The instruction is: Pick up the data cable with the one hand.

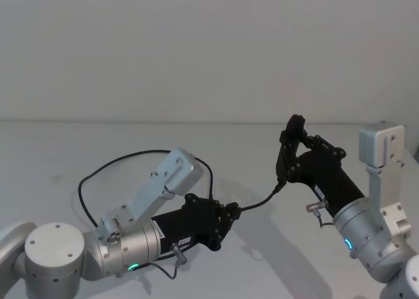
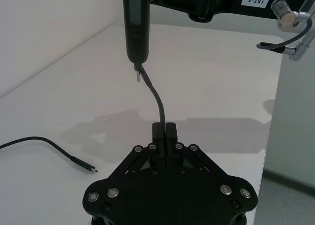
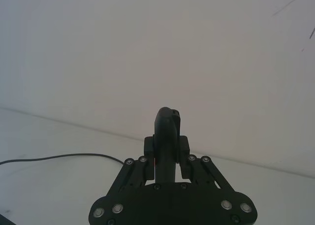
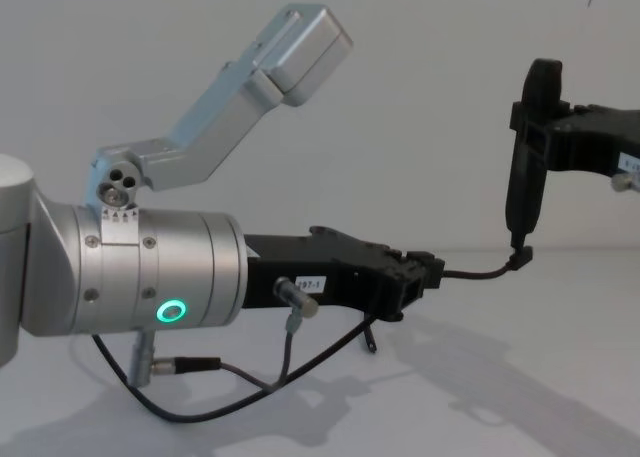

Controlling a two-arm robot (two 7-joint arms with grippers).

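The data cable (image 1: 258, 203) is a thin black lead. My left gripper (image 1: 229, 215) is shut on it near one end, seen close in the left wrist view (image 2: 165, 129) and from the side in the chest view (image 4: 432, 270). From the fingers the cable (image 2: 158, 99) rises to the lower tip of a slim upright black device (image 2: 134, 28). My right gripper (image 1: 292, 142) is shut on that device (image 3: 167, 131), held above the table. The rest of the cable loops over the table (image 1: 118, 161), its loose plug (image 2: 84, 166) lying flat.
The white table (image 1: 52, 148) runs to a plain white wall. The left arm's own short wire with a silver plug (image 4: 290, 317) hangs under its wrist. The right arm's silver link (image 1: 383, 148) stands at the right edge.
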